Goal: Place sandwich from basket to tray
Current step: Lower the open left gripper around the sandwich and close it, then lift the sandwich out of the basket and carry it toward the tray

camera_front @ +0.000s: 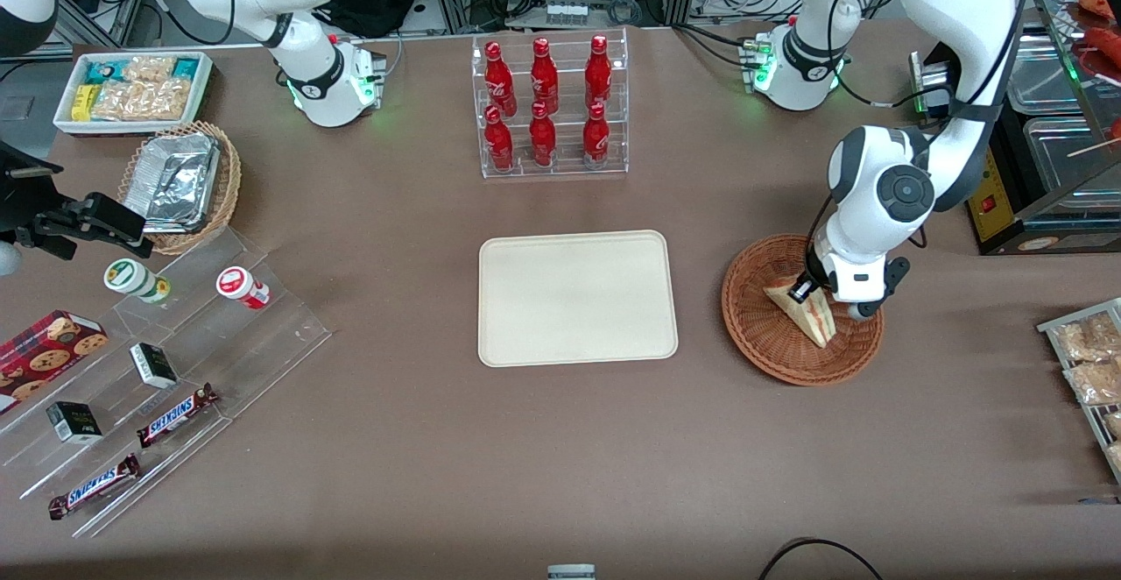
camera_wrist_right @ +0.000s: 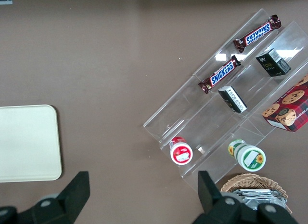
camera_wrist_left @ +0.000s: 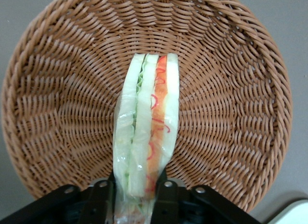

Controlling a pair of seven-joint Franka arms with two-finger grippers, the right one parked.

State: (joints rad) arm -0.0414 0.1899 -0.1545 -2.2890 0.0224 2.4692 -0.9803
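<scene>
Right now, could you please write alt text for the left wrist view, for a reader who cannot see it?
The left arm's hand grips a wrapped wedge sandwich between its two black fingers; the sandwich stands on edge inside the round reddish-brown wicker basket, showing pale bread layers with green and red filling. A pale corner of the tray shows beside the basket.

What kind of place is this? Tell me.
Probably a mock snack shop in a robot lab: cola bottles in a rack, Snickers bars on clear steps, and a claw closed on a sandwich in a basket.
</scene>
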